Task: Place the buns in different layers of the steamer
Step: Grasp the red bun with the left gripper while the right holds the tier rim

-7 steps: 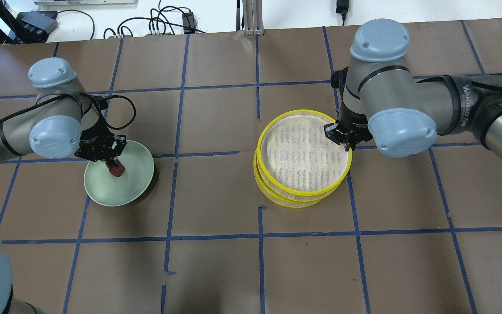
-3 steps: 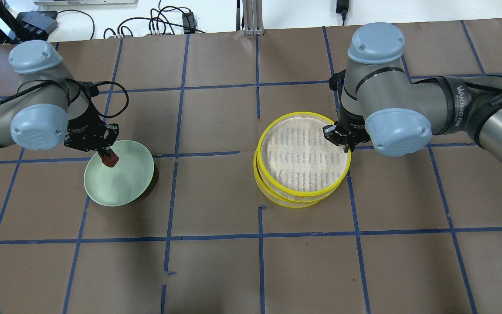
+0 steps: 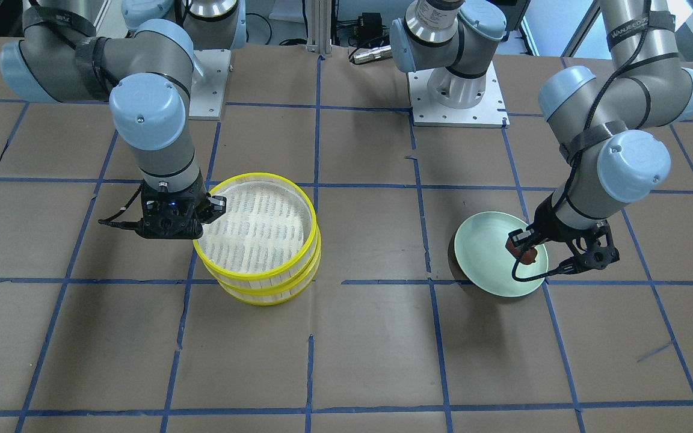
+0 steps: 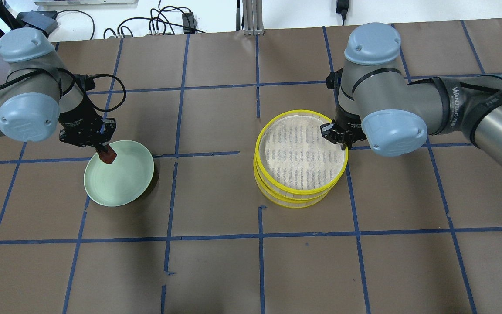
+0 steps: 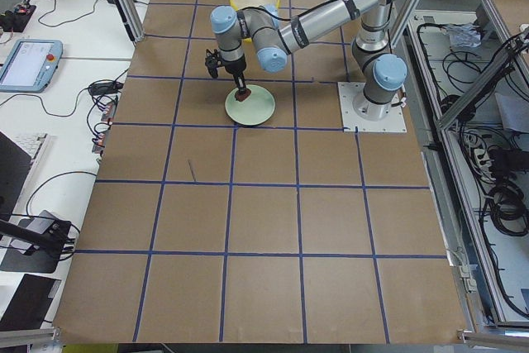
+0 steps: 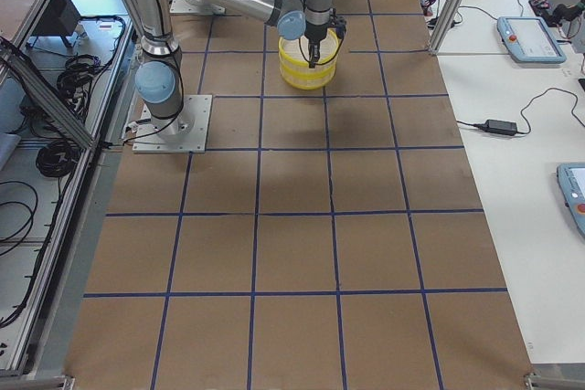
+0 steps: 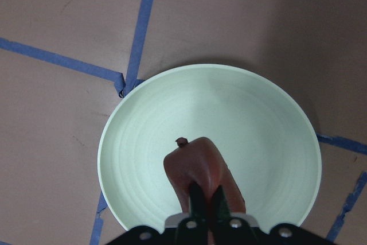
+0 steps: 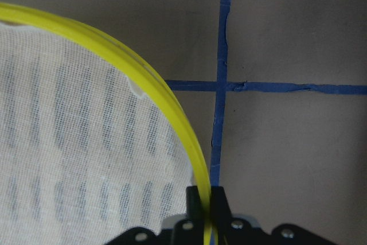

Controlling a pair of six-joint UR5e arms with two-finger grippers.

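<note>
**Left gripper (image 4: 104,152) has the reddish-brown bun (image 4: 108,156); right gripper (image 4: 336,138) pinches the steamer (image 4: 294,196) rim**

Your left jaws are nearly closed, open only as wide as the bun squeezed between them. The bun is small, rounded and glossy reddish-brown. In the left wrist view it sticks out ahead of the fingertips (image 7: 198,194) and bulges a little on either side of them. Directly under the jaws is the pale green plate (image 7: 261,113), a shallow round dish with faint rings. The bun hangs over the part of it nearest the jaws and looks to be clear of its surface.

Your right jaws are drawn in almost fully, with only the thin yellow rim of the top tier (image 8: 146,81) between them. One finger is inside the ring and one is outside it. Ahead of these jaws and to their inner side spreads the tier's floor, white mesh with rows of dark slats showing through. To their outer side is bare brown table (image 8: 287,153) crossed by blue tape.

The top tier sits on the lower tier (image 3: 265,299), shifted slightly toward the right jaws, so the two yellow rims do not line up. You cannot tell whether it is resting or raised a little on the gripped side.
</note>
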